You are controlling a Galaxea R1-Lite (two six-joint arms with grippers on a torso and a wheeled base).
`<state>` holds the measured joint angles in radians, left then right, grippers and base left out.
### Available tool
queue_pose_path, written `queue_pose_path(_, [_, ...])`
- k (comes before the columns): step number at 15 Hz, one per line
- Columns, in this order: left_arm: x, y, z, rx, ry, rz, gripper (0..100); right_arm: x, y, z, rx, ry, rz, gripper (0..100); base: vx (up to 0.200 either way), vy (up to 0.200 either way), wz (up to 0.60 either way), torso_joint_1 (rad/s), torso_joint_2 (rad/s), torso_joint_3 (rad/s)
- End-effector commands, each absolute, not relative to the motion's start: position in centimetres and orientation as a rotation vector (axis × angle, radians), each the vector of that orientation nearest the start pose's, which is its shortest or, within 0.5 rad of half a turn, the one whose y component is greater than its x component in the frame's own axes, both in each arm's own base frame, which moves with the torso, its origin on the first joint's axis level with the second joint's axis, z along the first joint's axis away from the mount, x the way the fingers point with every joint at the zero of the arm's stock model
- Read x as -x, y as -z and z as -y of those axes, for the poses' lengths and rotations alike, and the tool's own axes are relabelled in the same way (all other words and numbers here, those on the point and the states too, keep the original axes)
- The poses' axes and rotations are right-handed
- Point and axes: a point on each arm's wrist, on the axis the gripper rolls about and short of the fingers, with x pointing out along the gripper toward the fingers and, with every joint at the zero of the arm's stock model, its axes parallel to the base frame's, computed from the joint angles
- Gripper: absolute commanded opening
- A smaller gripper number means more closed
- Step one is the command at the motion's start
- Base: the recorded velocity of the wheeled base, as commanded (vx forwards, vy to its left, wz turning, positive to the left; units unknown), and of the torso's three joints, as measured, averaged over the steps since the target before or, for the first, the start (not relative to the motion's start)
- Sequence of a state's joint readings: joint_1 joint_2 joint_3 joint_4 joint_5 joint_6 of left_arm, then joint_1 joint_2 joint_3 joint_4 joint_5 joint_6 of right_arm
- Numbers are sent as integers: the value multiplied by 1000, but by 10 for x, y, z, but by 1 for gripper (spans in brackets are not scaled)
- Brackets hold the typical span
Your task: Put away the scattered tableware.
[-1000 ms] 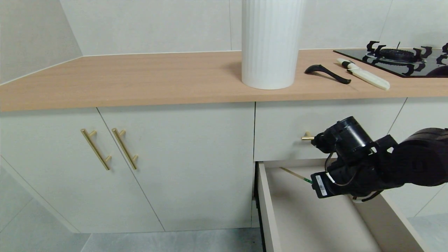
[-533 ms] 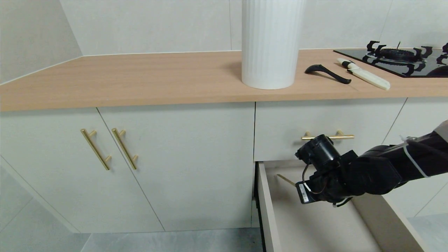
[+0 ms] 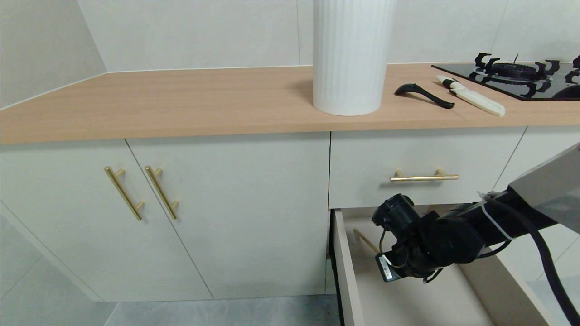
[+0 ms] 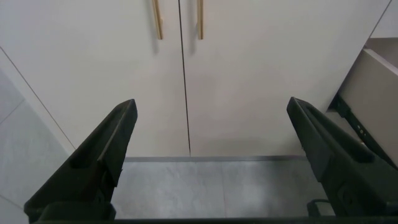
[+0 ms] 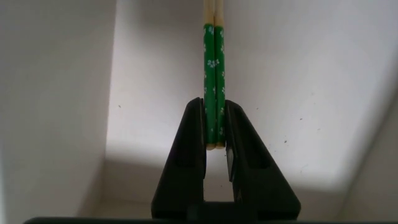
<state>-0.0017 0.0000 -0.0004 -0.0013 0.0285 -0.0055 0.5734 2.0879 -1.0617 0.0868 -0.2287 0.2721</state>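
Left jaws: released, facing the cupboard doors (image 4: 249,62). Right jaws: clenched on the chopsticks (image 5: 215,74), held inside the open drawer (image 3: 346,271) at 5 o'clock in the head view. Step in hand: stowing the chopsticks. Next move, as judged: lower, then release onto the drawer floor. Spoon (image 3: 423,95) and knife (image 3: 476,102) wait on the table (image 3: 181,104) at 2 o'clock. Within the last second the right arm (image 3: 457,235) has descended from the height of the handle (image 3: 424,178) toward 8 o'clock.

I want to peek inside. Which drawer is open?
The bottom drawer is pulled out, and the right claw holds chopsticks in it. The top drawer, with the gold handle, is shut.
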Motion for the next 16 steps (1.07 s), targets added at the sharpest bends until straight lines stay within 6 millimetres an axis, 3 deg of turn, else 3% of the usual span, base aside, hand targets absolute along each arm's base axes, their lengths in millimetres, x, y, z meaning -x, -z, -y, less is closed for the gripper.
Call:
queue_pose_path(1, [23, -76, -1, 6, -28, 0, 100, -292, -40, -194, 231, -177, -1102, 0, 0, 0, 0, 0, 0, 0])
queue_pose_path(4, [23, -76, -1, 6, -29, 0, 100, -292, -14, -200, 272, -175, -1159, 0, 0, 0, 0, 0, 0, 0])
queue_pose_path(9, [23, -76, -1, 6, -28, 0, 100, -297, 7, -202, 290, -161, -1198, 0, 0, 0, 0, 0, 0, 0])
queue_pose_path(16, [23, -76, -1, 6, -28, 0, 100, -297, 12, -202, 298, -156, -1210, 0, 0, 0, 0, 0, 0, 0])
